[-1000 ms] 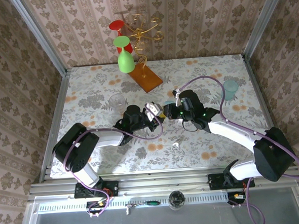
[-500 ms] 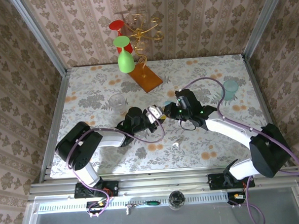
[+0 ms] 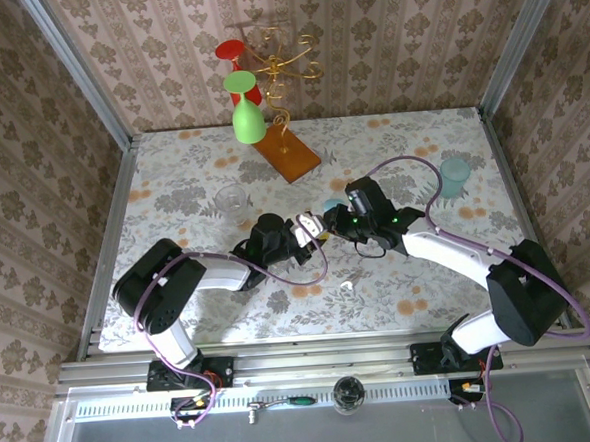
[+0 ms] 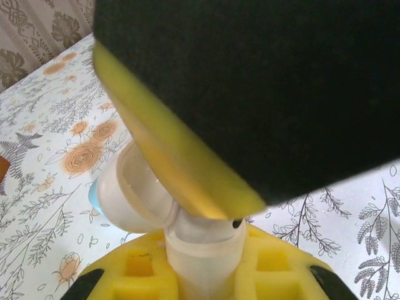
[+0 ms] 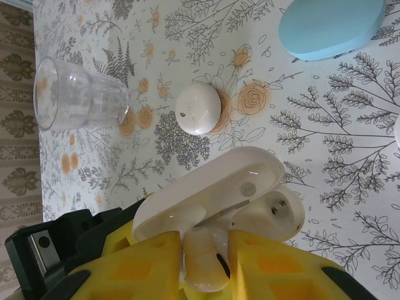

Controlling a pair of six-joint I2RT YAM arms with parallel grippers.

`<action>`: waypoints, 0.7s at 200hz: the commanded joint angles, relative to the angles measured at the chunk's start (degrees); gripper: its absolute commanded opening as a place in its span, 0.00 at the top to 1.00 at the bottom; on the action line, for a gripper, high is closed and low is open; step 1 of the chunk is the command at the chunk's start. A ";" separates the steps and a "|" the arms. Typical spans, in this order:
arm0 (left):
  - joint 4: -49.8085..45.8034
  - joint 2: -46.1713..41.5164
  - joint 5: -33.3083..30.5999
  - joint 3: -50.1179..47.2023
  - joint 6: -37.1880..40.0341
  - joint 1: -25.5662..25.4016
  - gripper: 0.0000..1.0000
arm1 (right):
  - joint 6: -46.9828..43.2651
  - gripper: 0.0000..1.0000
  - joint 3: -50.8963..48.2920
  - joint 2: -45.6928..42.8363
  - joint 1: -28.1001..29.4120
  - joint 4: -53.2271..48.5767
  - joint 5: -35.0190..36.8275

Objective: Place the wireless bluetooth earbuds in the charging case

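Midway across the flowered table [image 3: 421,143], at the centre of the overhead frame, the left gripper [image 3: 301,229] was clamped on the open white case [image 5: 212,187], its lid tipped up. The right gripper [image 5: 205,242] faced it from the right, pads closed on one white earbud [image 5: 203,267] at the case's opening. A glass [image 5: 78,94] stood upper left in the right wrist view, a blue case [image 5: 331,25] upper right.

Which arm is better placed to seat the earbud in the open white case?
Right. Its jaws hold a white earbud at the open charging case; the left arm is occupied gripping that case.
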 commanded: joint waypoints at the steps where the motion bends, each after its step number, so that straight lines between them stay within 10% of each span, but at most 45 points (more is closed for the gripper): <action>1: 2.48 -1.17 1.37 0.71 -0.50 -0.14 1.00 | -0.19 0.70 0.53 -1.90 -0.57 -1.67 0.33; 140: 2.32 -2.26 1.37 -0.07 -0.35 -0.07 1.00 | -2.56 0.87 1.67 -1.11 -1.29 -3.67 -3.95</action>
